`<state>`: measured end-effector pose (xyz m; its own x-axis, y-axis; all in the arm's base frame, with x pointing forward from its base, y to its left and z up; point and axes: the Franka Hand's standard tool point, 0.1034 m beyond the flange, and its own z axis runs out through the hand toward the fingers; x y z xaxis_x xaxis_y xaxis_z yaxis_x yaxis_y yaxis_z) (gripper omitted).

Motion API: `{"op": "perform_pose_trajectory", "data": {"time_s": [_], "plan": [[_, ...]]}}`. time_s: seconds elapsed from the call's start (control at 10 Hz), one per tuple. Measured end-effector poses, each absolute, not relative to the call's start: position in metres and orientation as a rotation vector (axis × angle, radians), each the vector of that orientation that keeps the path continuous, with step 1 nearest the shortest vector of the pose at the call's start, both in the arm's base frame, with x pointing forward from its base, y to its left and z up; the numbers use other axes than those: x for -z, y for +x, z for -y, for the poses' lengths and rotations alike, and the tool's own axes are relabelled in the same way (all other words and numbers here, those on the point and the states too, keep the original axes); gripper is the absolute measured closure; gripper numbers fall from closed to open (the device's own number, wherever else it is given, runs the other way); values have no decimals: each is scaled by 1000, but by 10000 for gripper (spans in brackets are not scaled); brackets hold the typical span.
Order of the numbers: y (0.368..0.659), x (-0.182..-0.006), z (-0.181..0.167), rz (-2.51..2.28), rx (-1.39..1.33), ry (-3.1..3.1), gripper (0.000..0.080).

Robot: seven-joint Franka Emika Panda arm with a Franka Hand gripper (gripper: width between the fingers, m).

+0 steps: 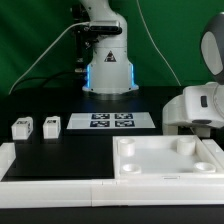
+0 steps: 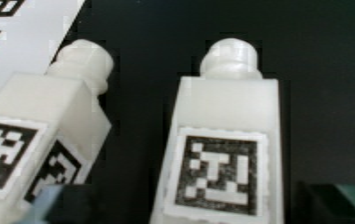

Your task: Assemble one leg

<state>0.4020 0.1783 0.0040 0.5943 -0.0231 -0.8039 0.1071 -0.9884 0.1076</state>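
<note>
In the wrist view two white legs lie side by side on the black table, each with a rounded peg end and a black-and-white tag. My gripper (image 2: 200, 208) is open low over one leg (image 2: 227, 130). Its dark fingertips (image 2: 58, 207) stand apart on either side of that leg and do not grip it. The second leg (image 2: 49, 120) lies close beside one fingertip. In the exterior view the gripper (image 1: 197, 122) hangs at the right, behind the tray, and hides these two legs. Two more legs (image 1: 21, 128) (image 1: 50, 125) stand at the exterior view's left.
The large white tray (image 1: 135, 170) with corner recesses lies at the front right. The marker board (image 1: 110, 121) lies mid-table in front of the robot base (image 1: 107, 70), and its corner shows in the wrist view (image 2: 5, 20). A white rim (image 1: 50, 185) borders the table's front.
</note>
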Motion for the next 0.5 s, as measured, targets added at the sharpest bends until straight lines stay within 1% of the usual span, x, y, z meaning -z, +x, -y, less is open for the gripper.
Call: {"op": "perform_pose_trajectory", "data": {"time_s": [0.1,0.2,0.5], "plan": [[402,-4,-178,-71,1351,2674,373],[402,-4,-178,-71,1351,2674,507],[403,-4,-178,-70,1349,2676,506]]}}
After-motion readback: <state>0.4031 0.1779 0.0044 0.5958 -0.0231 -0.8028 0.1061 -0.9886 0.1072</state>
